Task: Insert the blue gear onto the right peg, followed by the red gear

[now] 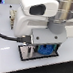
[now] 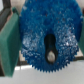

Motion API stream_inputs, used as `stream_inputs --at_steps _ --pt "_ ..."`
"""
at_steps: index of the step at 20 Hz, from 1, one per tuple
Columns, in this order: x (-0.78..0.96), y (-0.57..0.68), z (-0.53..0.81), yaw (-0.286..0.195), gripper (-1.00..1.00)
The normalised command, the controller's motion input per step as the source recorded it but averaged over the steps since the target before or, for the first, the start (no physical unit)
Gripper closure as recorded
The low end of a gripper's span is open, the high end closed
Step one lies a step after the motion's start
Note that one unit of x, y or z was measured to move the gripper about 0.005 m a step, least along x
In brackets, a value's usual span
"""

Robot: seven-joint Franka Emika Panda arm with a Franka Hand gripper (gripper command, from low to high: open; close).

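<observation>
The blue gear fills the wrist view, held flat between my green finger pads. My gripper is shut on it. Through the dark hole in its hub shows a small grey nub, perhaps the right peg; I cannot tell for sure. In the exterior view the blue gear hangs under the hand, just over the black-bordered white plate. The arm and gear hide one of the pegs there. The red gear is out of view.
The white arm body covers most of the exterior view. A black cable runs in from the exterior view's left over the white table.
</observation>
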Motion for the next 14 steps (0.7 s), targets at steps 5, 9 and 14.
stream_inputs --at_steps 5,9,14 --pt "0.04 0.05 -0.02 0.000 -1.00" --pt "-0.04 0.11 0.29 0.000 -1.00" --pt "-0.10 0.14 0.44 0.000 -1.00"
